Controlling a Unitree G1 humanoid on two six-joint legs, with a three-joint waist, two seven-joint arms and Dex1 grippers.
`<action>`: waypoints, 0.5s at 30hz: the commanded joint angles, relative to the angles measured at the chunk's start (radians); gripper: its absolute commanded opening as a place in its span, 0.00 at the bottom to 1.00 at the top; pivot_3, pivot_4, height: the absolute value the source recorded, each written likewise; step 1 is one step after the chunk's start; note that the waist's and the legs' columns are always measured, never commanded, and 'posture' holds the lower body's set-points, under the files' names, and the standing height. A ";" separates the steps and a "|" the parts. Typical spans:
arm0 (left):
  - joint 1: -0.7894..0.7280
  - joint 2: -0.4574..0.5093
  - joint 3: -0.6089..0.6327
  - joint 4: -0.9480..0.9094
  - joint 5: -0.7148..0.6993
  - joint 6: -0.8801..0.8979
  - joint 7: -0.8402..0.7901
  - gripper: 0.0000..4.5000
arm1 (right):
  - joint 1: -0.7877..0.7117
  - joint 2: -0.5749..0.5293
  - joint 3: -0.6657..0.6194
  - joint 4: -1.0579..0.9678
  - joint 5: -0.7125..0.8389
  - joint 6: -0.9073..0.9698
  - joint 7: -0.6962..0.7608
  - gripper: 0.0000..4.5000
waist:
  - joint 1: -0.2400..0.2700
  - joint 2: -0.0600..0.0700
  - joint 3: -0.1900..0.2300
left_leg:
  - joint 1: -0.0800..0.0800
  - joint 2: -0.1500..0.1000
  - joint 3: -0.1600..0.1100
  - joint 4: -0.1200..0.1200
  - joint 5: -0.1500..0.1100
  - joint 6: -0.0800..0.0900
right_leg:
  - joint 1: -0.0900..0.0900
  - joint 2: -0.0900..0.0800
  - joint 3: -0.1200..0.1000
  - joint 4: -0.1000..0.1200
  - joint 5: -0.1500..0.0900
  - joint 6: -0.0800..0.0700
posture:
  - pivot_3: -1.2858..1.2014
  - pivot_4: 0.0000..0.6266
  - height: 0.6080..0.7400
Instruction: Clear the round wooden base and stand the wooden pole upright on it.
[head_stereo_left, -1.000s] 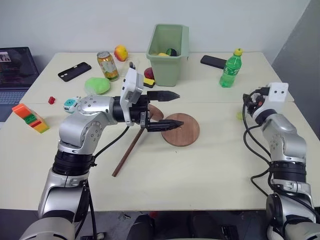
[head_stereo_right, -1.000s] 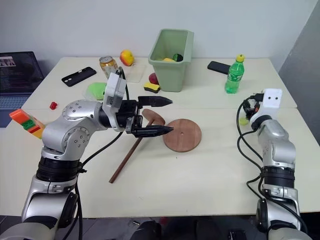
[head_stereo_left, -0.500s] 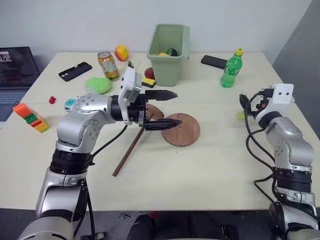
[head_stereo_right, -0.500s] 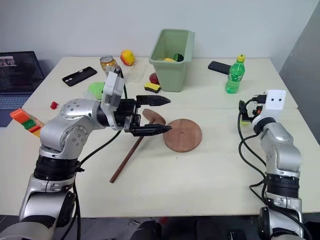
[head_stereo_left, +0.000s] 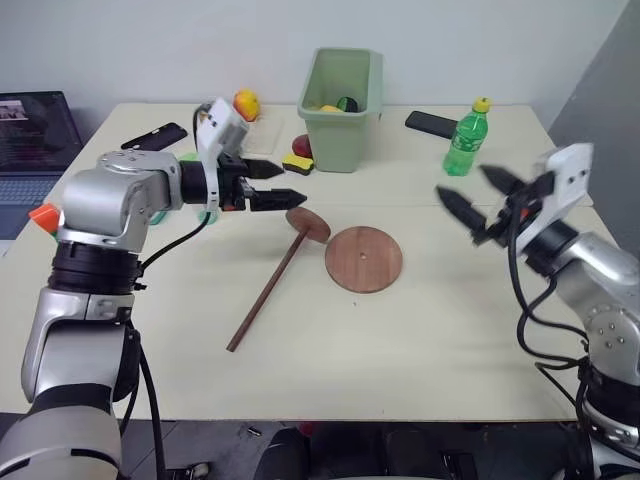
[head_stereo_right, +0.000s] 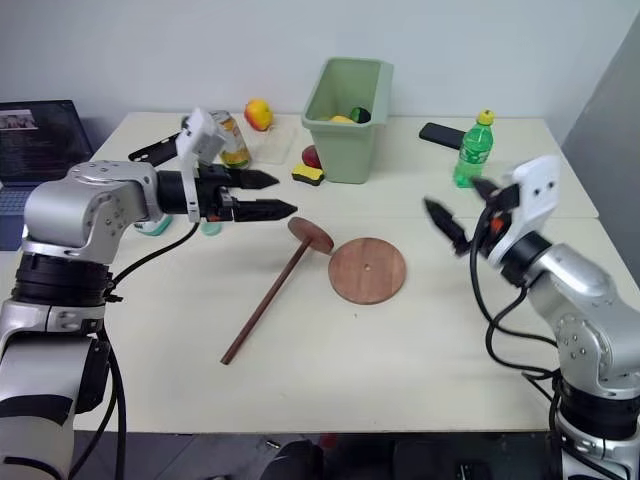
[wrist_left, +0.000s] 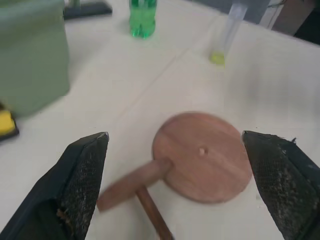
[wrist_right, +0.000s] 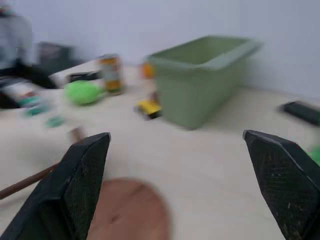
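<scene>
Both sets of fingers released: left gripper (head_stereo_left: 270, 184), right gripper (head_stereo_left: 478, 198). Bare round wooden base (head_stereo_left: 364, 259) lies between them, wooden pole (head_stereo_left: 268, 292) flat, seemingly touching it; I risk rolling it when grabbing

A plain pale grey-white wall (head_stereo_left: 150, 40) runs across the top of the frame, evenly lit with no strong shadows. Along the right edge a darker grey panel (head_stereo_left: 600, 90) slants down. Most of the frame is taken by a wide cream-coloured table (head_stereo_left: 400, 330) with a smooth matt top; a thin seam (head_stereo_left: 400, 205) crosses it from left to right at mid-height, as of two tops pushed together. At the bottom edge, under the table's front rim, lies a strip of dark floor (head_stereo_left: 420, 450). At the left edge, beyond the table, stands an open dark laptop (head_stereo_left: 35, 125).
</scene>
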 joint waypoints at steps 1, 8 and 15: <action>-0.049 0.020 -0.130 0.055 0.091 0.021 -0.104 1.00 | 0.103 -0.053 0.074 -0.084 0.073 -0.011 0.153 0.99 | 0.001 0.000 0.000 | 0.000 0.000 0.000 0.000 0.000 0.000 | 0.000 0.000 0.000 0.000 0.000 0.000 | 0.52 0.24 1.00; -0.043 -0.032 -0.233 0.109 0.188 0.014 -0.126 1.00 | 0.175 -0.092 0.187 -0.122 0.015 -0.088 0.224 0.99 | -0.005 -0.002 0.001 | 0.001 0.001 0.000 0.000 0.000 0.000 | 0.000 0.000 0.001 0.001 0.000 0.000 | 0.52 0.24 1.00; -0.028 -0.101 -0.251 0.203 0.274 -0.074 -0.081 1.00 | 0.200 -0.088 0.226 -0.154 -0.010 -0.121 0.207 0.99 | -0.002 -0.002 0.001 | 0.000 0.001 0.000 0.000 0.000 0.000 | 0.000 0.000 0.000 0.000 0.000 0.000 | 0.52 0.24 1.00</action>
